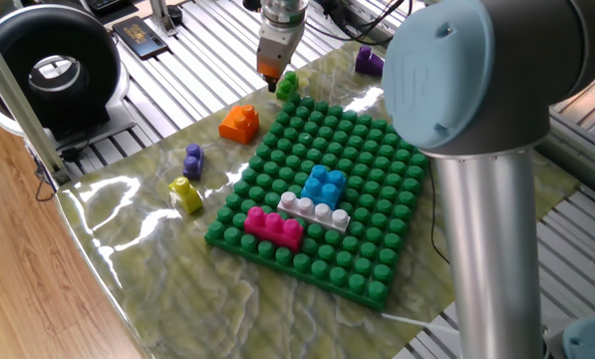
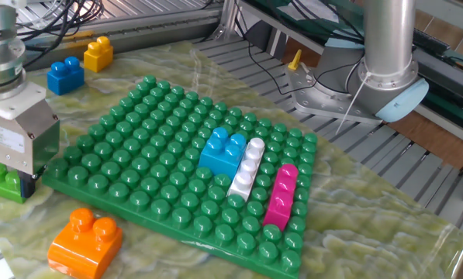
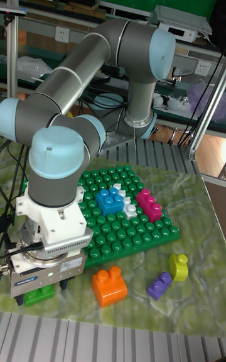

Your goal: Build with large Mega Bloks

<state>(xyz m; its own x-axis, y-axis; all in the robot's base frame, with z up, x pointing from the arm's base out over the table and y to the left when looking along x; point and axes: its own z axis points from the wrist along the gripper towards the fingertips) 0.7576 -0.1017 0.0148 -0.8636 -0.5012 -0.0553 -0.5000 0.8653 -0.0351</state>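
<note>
Green plastic shows under the tool: a small green brick sits on the bench just off the corner of the big studded baseplate, and the tool is low over it. The fingers have not closed on the brick; the tall view shows their tips apart.

On the baseplate a blue brick, a white brick and a magenta brick stand side by side. Loose around it lie an orange brick, a yellow brick and a purple brick.

The risk, as I see it, is the baseplate edge: the brick is so close that a finger could catch the plate and shift it, or pinch the brick askew so it tips on lifting.

The other fixed view shows a second blue brick and another yellow one behind the tool. Only the tall view shows the whole arm folded over the bench.
</note>
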